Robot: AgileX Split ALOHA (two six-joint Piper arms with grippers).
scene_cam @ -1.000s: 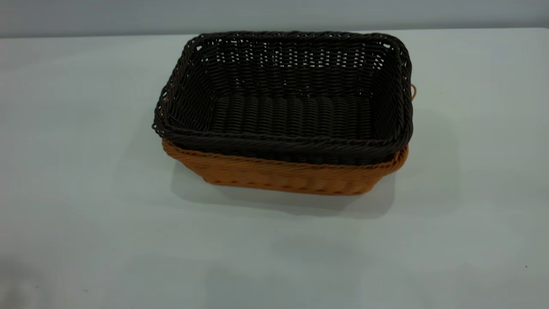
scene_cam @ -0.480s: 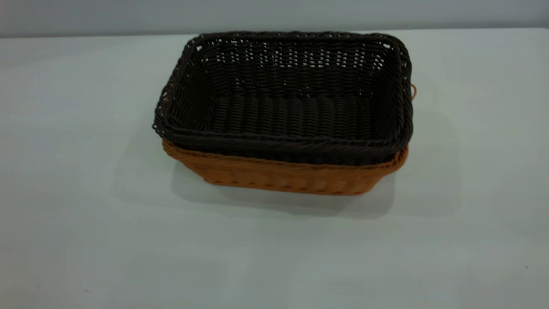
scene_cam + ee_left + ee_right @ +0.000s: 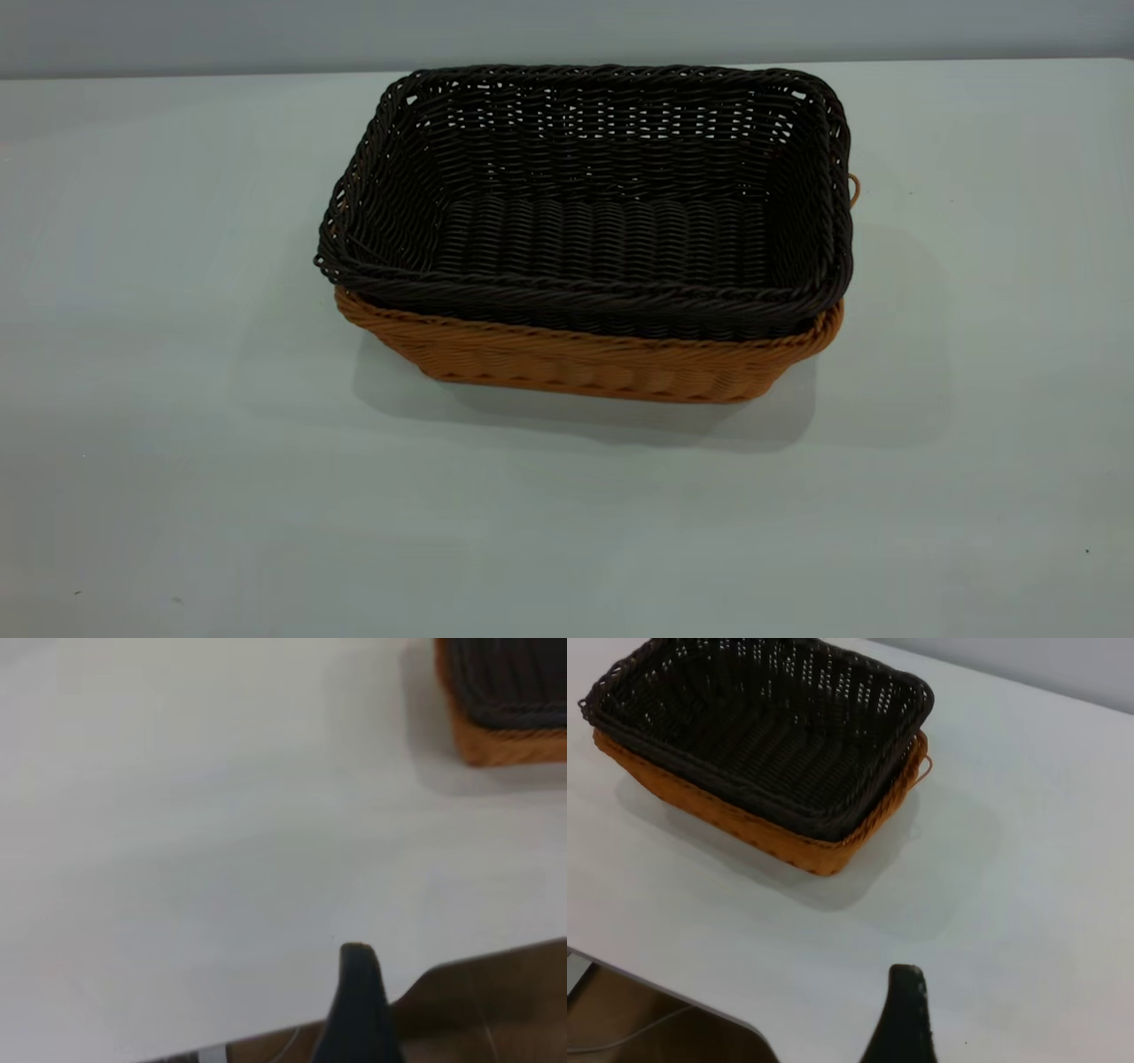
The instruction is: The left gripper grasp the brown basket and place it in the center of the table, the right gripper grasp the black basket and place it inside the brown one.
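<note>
- The black basket (image 3: 602, 221) sits nested inside the brown basket (image 3: 585, 359) near the middle of the worktop (image 3: 177, 443), a little toward its far edge in the exterior view.
- Both baskets are upright, mouths open upward, and their long axes run left to right across the exterior view, with the short ends facing the two sides where the arms stand.
- The dark braided rim stands proud of the orange-brown rim all along the near side, so the inner basket rides above the outer one rather than flush with it.
- A small orange-brown loop handle (image 3: 855, 189) pokes out at the right short end, just beside the dark rim.
- The left pincer (image 3: 356, 1005) is over the worktop's edge, well apart from the baskets; only one dark finger shows in its wrist view, so I cannot tell how wide it stands.
- The right pincer (image 3: 902, 1014) is likewise back near the worktop's edge, well apart from the nested pair, holding nothing visible; with one finger in view, I cannot tell its gap either.
</note>
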